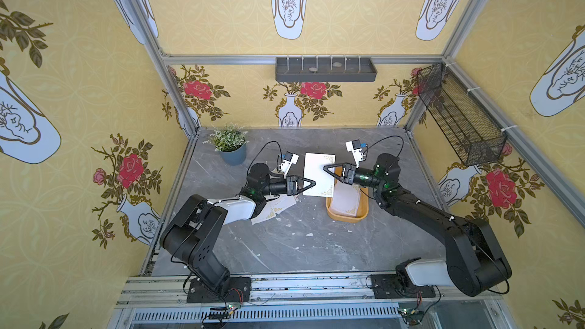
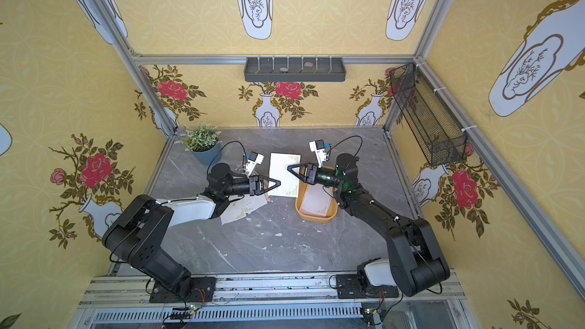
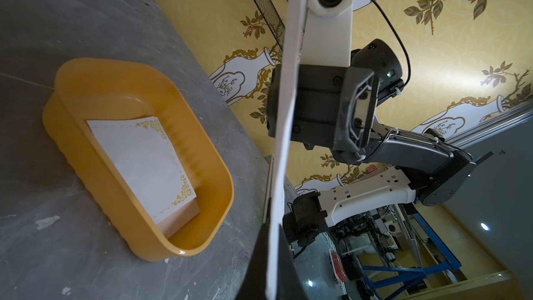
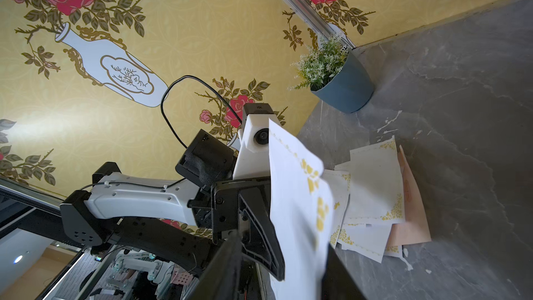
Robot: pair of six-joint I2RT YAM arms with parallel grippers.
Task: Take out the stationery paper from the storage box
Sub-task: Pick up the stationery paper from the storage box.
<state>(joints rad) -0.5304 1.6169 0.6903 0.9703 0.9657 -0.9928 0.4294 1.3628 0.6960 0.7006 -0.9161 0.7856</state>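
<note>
On the near half of the table, partly under the left arm, sheets already out of the box are being seen in a loose pile. Near it, toward the right arm, more stationery paper is being held by the storage box.

Just beyond, a held sheet is being carried raised and roughly flat between the arms. One edge is being clenched by the left gripper, while the opposite edge is being straddled by the right gripper, whose jaws are standing apart.

A transfer toward the pile is being judged the step in hand. The right jaws are best being drawn straight off first, so that the thin paper is not being dragged or creased.

Farther back, the potted plant, the grey shelf and the mesh basket are being seen well apart; only the straddling jaws are being counted as an obstacle.
</note>
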